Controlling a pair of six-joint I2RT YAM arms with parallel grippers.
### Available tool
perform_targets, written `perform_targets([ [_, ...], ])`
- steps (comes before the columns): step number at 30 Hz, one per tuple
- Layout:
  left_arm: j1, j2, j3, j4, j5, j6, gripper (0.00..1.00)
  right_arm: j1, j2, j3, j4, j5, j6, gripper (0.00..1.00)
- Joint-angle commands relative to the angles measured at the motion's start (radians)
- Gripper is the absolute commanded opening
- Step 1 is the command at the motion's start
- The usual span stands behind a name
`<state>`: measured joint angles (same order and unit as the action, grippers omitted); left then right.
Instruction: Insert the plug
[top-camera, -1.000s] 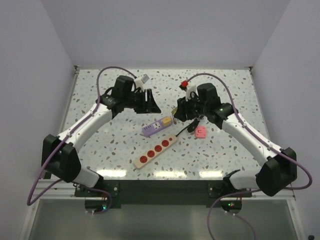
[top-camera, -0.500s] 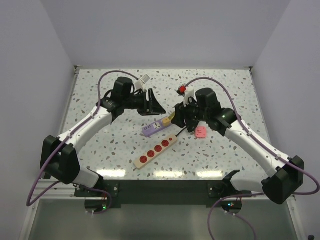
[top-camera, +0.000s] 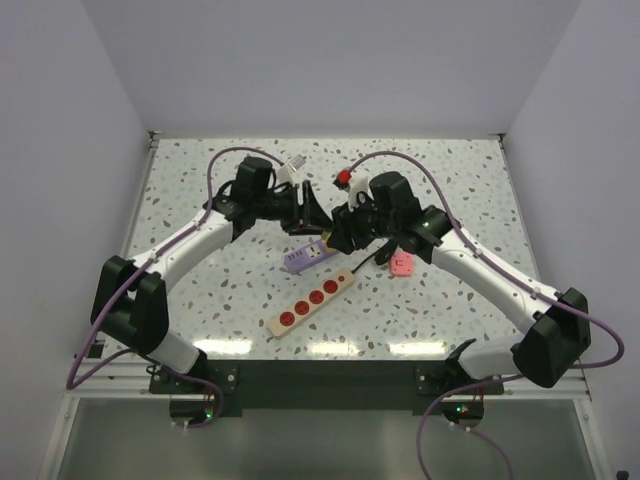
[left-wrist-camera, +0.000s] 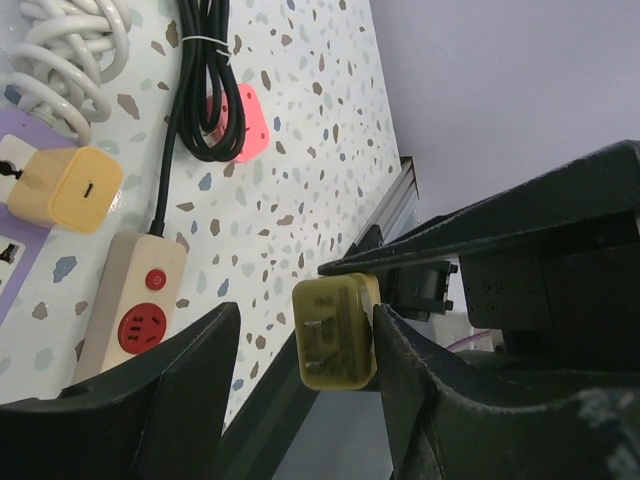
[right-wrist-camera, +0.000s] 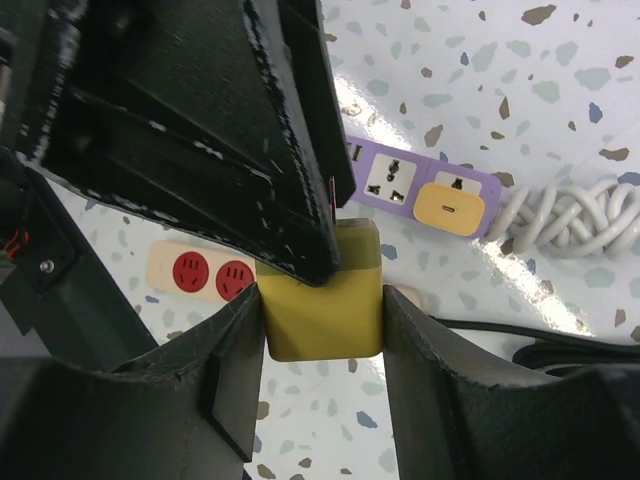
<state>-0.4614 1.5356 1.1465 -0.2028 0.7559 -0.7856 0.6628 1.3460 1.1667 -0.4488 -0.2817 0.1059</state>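
Over the purple strip (top-camera: 305, 257), top view, left gripper (top-camera: 312, 213) and right gripper (top-camera: 338, 228) nearly touch. Left wrist: it's spread wide either side of the yellow plug (left-wrist-camera: 335, 330). Right wrist: right's clamped on it, prongs forward, strip just beyond.

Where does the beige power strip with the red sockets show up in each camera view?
Top external: beige power strip at centre, just nearer the bases than the purple strip.
Left wrist: beige power strip at lower left, one end showing.
Right wrist: beige power strip left of centre, beside the yellow plug.
Shared landmark: the yellow charger plugged into the purple strip.
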Motion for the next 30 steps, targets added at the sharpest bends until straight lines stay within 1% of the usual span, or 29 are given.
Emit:
perform_targets([
  [1, -0.006, 0.011, -0.008, 0.032, 0.039, -0.004, 0.61, 0.026, 0.025, 0.065, 0.055, -0.031, 0.018, 0.06],
  [3, -0.006, 0.015, -0.008, 0.051, 0.057, -0.014, 0.60, 0.034, 0.048, 0.073, 0.059, -0.031, 0.015, 0.06],
  [4, -0.006, 0.017, -0.008, 0.058, 0.066, -0.018, 0.57, 0.040, 0.054, 0.076, 0.062, -0.028, 0.015, 0.06],
  [5, -0.006, 0.026, -0.008, 0.077, 0.106, -0.020, 0.48, 0.040, 0.061, 0.079, 0.070, -0.025, 0.015, 0.06],
  [7, -0.006, 0.043, -0.005, 0.088, 0.170, -0.020, 0.42, 0.040, 0.067, 0.077, 0.082, -0.002, 0.023, 0.07],
  [8, -0.006, 0.058, 0.001, 0.088, 0.199, -0.015, 0.36, 0.040, 0.068, 0.079, 0.093, 0.009, 0.028, 0.07],
  [10, -0.006, 0.066, -0.001, 0.086, 0.258, 0.006, 0.30, 0.041, 0.073, 0.082, 0.102, 0.027, 0.044, 0.08],
  [11, -0.006, 0.072, -0.002, 0.085, 0.275, 0.014, 0.22, 0.040, 0.076, 0.083, 0.114, 0.038, 0.051, 0.09],
  [13, -0.006, 0.077, -0.007, 0.083, 0.310, 0.025, 0.10, 0.040, 0.077, 0.082, 0.122, 0.053, 0.074, 0.12],
  [14, -0.005, 0.074, -0.014, 0.095, 0.319, 0.023, 0.00, 0.040, 0.077, 0.080, 0.134, 0.064, 0.087, 0.16],
  [16, -0.006, 0.070, -0.021, 0.108, 0.329, 0.014, 0.00, 0.040, 0.077, 0.073, 0.143, 0.076, 0.103, 0.19],
  [17, -0.005, 0.066, -0.025, 0.123, 0.330, 0.011, 0.00, 0.040, 0.076, 0.070, 0.150, 0.084, 0.113, 0.31],
  [18, -0.002, 0.063, -0.025, 0.129, 0.324, 0.003, 0.00, 0.040, 0.074, 0.067, 0.151, 0.090, 0.130, 0.38],
  [19, 0.001, 0.061, -0.028, 0.131, 0.315, -0.001, 0.00, 0.040, 0.071, 0.057, 0.156, 0.099, 0.139, 0.48],
  [20, 0.007, 0.055, -0.030, 0.149, 0.300, -0.006, 0.00, 0.040, 0.068, 0.053, 0.162, 0.111, 0.149, 0.63],
  [21, 0.021, 0.054, -0.033, 0.157, 0.295, -0.021, 0.00, 0.038, 0.062, 0.048, 0.162, 0.125, 0.162, 0.71],
  [24, 0.058, 0.055, -0.051, 0.187, 0.267, -0.053, 0.00, 0.038, 0.042, 0.030, 0.156, 0.137, 0.182, 0.88],
  [28, 0.099, 0.060, -0.073, 0.229, 0.246, -0.083, 0.00, 0.037, -0.014, -0.019, 0.165, 0.153, 0.207, 0.94],
  [30, 0.115, 0.057, -0.076, 0.233, 0.231, -0.095, 0.00, 0.035, -0.037, -0.027, 0.162, 0.167, 0.216, 0.95],
])
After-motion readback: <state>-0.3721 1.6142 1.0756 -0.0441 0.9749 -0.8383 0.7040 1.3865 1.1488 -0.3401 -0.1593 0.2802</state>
